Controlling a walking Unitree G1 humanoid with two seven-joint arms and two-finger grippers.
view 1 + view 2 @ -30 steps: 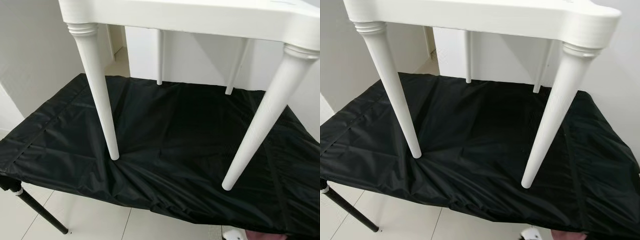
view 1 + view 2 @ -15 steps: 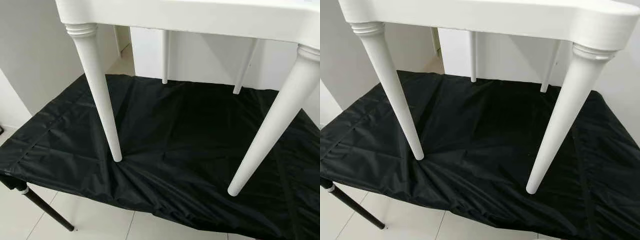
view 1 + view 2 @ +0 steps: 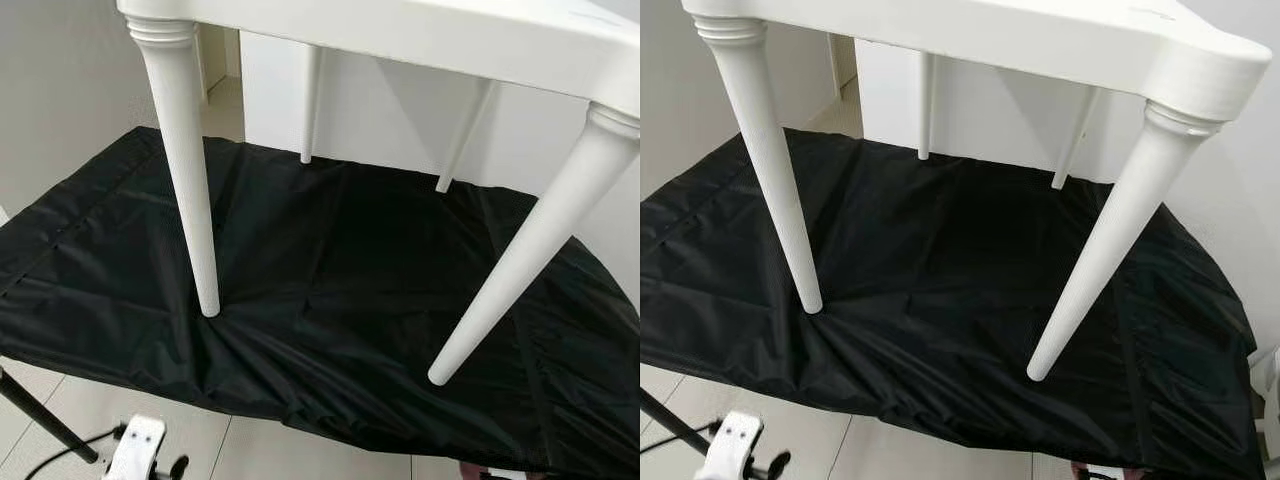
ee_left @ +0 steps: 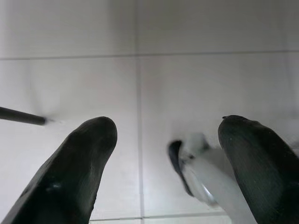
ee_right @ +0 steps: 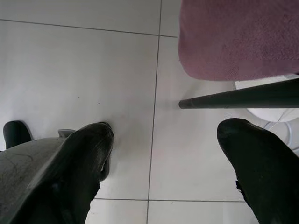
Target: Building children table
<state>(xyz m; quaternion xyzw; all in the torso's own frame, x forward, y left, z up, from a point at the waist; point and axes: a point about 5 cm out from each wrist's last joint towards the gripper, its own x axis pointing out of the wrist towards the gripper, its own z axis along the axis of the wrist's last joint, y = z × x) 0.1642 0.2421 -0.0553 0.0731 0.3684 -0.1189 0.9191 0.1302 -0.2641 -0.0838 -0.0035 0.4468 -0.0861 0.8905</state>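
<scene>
The white children's table [image 3: 420, 30] stands upright on a black cloth [image 3: 330, 270] that covers a larger table [image 3: 40, 420] with thin black legs. Four tapered white legs carry the white top. The two near legs, the left one [image 3: 190, 190] and the right one [image 3: 530, 250], rest with their tips on the cloth, and the cloth creases around the left tip. The two far legs, one [image 3: 310, 105] on the left and one [image 3: 462, 135] on the right, stand at the rear edge of the cloth, near a white wall.

Both grippers are below the level of the cloth, over a pale tiled floor [image 4: 196, 84], well apart from the white table.

The left gripper [image 4: 166, 154] has its two black fingers [image 4: 79, 168] spread wide with nothing between them. Beyond its fingers lie the floor tiles, a thin black leg tip [image 4: 23, 116] and a blurred white-and-black part of the robot's body [image 4: 196, 168].

The right gripper [image 5: 163, 158] is likewise spread wide and empty. Beyond it are the tiles, a black leg [image 5: 238, 98] and a piece of dusky pink fabric [image 5: 238, 37].
</scene>
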